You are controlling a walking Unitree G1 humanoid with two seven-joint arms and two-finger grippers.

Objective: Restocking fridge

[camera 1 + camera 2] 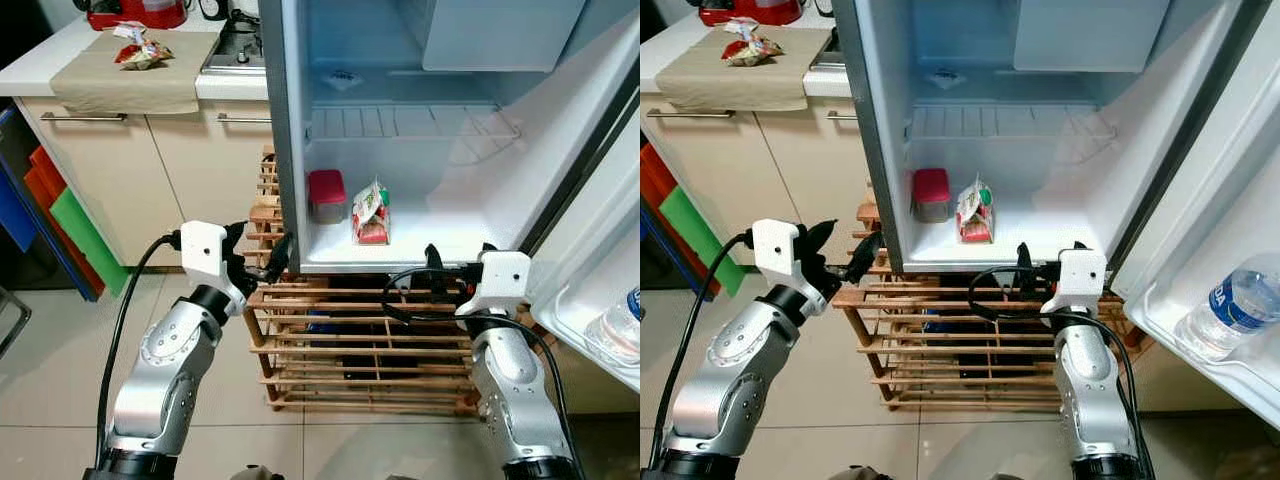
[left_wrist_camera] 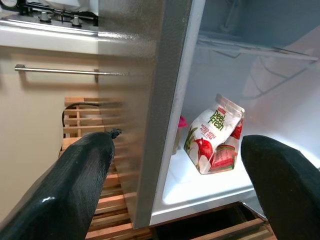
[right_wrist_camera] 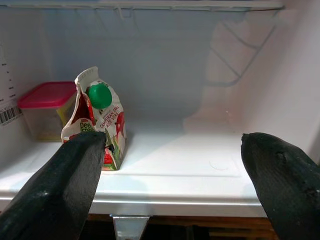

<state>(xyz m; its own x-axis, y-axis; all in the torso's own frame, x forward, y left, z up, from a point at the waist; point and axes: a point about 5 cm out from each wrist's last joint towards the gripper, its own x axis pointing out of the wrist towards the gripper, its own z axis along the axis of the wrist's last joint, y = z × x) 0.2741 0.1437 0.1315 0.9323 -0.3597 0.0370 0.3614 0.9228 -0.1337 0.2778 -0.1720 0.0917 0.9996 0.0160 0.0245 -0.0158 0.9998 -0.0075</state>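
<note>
On the bottom shelf of the open fridge (image 1: pixel 290 150) stands a juice carton (image 1: pixel 371 214), upright, its long axis vertical and its gabled top slightly crumpled. The left wrist view reads "Peel Fresh" in green on its white face above a picture of red fruit, while the right wrist view shows the other face with its round green cap (image 3: pixel 100 95) and the same brand name printed sideways. Just beside the carton, toward the fridge's left wall, sits a clear container with a red lid (image 1: pixel 326 194); a barcode sticker (image 3: pixel 9 115) on that wall shows in the right wrist view. A wire shelf (image 1: pixel 410 122) spans the compartment above. The right gripper (image 1: pixel 458 262) hovers at the shelf's front edge, fingers spread wide apart and empty. The left gripper (image 1: pixel 262 252) is at the fridge's outer left corner, its fingers also parted with nothing between them, straddling the cabinet's edge. A water bottle (image 1: pixel 1228 310) lies in the open door's rack at the right. Below the fridge is a slatted wooden rack (image 1: pixel 350 340). A snack wrapper (image 1: pixel 140 50) rests on a cloth (image 1: pixel 125 72) on the counter (image 1: pixel 35 62) at the left.
</note>
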